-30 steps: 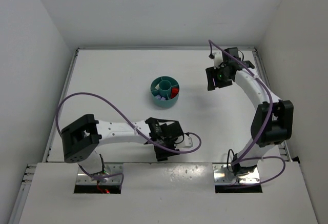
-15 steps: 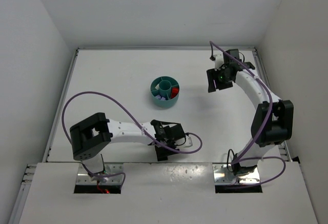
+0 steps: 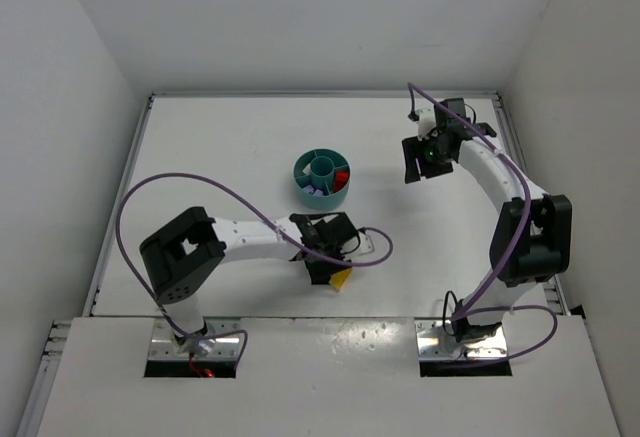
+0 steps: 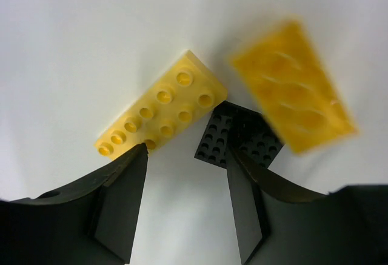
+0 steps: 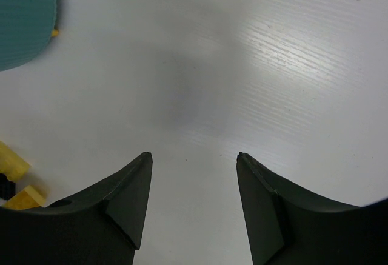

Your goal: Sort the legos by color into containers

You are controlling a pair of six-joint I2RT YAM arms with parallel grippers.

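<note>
The round teal dish (image 3: 322, 165) stands mid-table; red legos (image 3: 343, 174) lie in its right section and purple ones in its near section and off-white ones (image 3: 315, 191) in its left section. My left gripper (image 3: 325, 269) is low over the table near the front, open and empty (image 4: 187, 151). Just past its fingertips lie a yellow studded plate lego (image 4: 160, 104), a black studded piece (image 4: 237, 137) and a second, blurred yellow lego (image 4: 291, 86). One yellow lego shows from above (image 3: 341, 278). My right gripper (image 3: 415, 162) is open and empty (image 5: 194, 156), right of the dish.
The dish's edge (image 5: 24, 16) shows at the top left of the right wrist view, with yellow pieces (image 5: 13, 161) at its lower left. White walls close in the table on three sides. A purple cable (image 3: 375, 252) loops beside the left wrist.
My left arm has swung its gripper up and away from the near edge, and a yellow lego now shows beside its fingers. The right gripper has barely moved.
</note>
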